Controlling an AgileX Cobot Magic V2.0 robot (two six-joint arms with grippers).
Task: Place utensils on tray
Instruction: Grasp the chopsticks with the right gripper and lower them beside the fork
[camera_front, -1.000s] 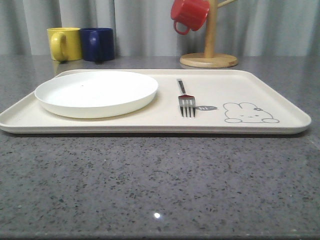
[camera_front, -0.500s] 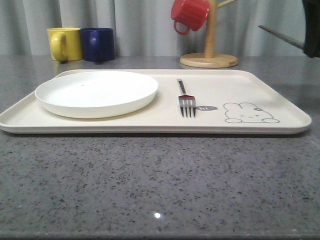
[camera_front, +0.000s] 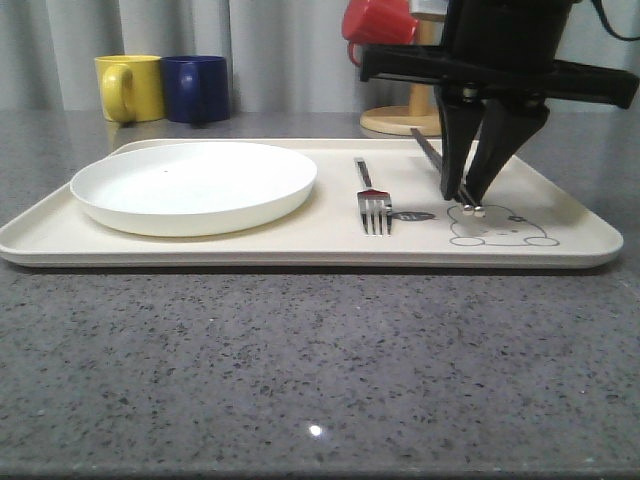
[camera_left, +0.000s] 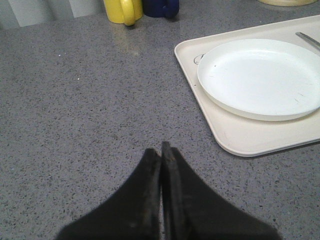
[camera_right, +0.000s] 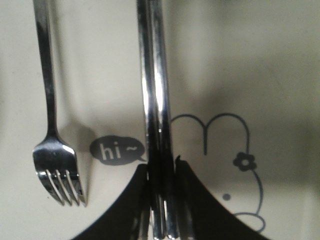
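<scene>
Over the tray's (camera_front: 560, 215) right side, the right gripper (camera_front: 470, 195) clamped the chopsticks (camera_right: 156, 100) beside the fork (camera_front: 370, 195); the left gripper (camera_left: 161, 150) stayed pressed together, empty.

The near stretch of the grey countertop (camera_front: 300, 370) lies bare, open for a gripper to pass. On the tray (camera_front: 560, 190), the white plate (camera_front: 195, 185) takes up the left half; the fork (camera_front: 372, 200) lies just right of it. The right gripper (camera_front: 468, 200), clamped on the chopsticks (camera_right: 156, 100), occupies the space above the rabbit drawing (camera_front: 500, 226). Behind the tray stand the yellow mug (camera_front: 128, 87), blue mug (camera_front: 195, 88) and wooden mug tree (camera_front: 418, 118).
</scene>
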